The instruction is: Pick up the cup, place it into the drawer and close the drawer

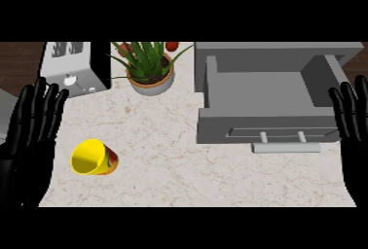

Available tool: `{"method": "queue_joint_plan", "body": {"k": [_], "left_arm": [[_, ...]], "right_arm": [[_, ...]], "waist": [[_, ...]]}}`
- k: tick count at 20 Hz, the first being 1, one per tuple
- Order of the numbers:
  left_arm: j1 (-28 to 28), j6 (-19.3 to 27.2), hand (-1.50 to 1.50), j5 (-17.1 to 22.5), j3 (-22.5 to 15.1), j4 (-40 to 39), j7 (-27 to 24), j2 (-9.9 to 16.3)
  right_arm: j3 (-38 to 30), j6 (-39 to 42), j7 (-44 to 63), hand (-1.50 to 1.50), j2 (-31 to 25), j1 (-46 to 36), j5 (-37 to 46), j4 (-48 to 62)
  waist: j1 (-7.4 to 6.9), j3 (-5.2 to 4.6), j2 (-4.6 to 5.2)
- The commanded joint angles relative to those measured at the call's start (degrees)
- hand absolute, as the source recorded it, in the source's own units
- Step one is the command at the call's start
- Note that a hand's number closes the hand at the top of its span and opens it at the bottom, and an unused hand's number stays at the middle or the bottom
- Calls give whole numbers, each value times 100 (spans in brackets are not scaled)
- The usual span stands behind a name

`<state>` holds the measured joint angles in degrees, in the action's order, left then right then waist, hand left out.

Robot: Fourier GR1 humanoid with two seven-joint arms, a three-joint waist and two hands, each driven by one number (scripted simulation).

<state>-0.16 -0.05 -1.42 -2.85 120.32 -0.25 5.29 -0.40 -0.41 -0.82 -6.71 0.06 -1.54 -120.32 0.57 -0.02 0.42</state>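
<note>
The yellow cup stands upright on the counter, in the lower left part of the view, with its open mouth turned up and some red pattern on its outer wall. It is just beside the left hand but not touching it. This hand stands at the left edge with the fingers straight, pointing up and a little apart; it holds nothing. The right hand shows at the right edge, also with straight fingers spread a little, and it is also empty. The grey drawer is pulled out and open at the upper right, well apart from the cup, and its handle is on the front side. A plant in a pot stands at the back, between the drawer and a toaster at the upper left.
</note>
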Motion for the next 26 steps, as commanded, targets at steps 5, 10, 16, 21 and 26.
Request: {"method": "queue_joint_plan", "body": {"k": [5,10,16,21,26], "left_arm": [[314,-1565,-150,1977,1264,11,-283,996],[935,-1418,-150,2865,1371,-602,289,567],[685,-1633,-150,2652,1473,-1135,237,576],[464,-1828,-150,2337,1639,-2318,-249,602],[293,-2196,-150,2007,1884,-3478,-993,771]], "right_arm": [[54,-7,68,-150,61,-254,103,71],[256,551,652,-150,-242,-221,-235,375],[258,591,554,-150,-49,-552,-181,752],[-187,763,366,-150,-265,-905,-321,1234],[-83,712,465,-150,-179,-935,-196,999]], "waist": [[-96,-4,-43],[-122,-5,-34],[-73,1,-41],[-62,1,-37],[-53,0,-40]]}}
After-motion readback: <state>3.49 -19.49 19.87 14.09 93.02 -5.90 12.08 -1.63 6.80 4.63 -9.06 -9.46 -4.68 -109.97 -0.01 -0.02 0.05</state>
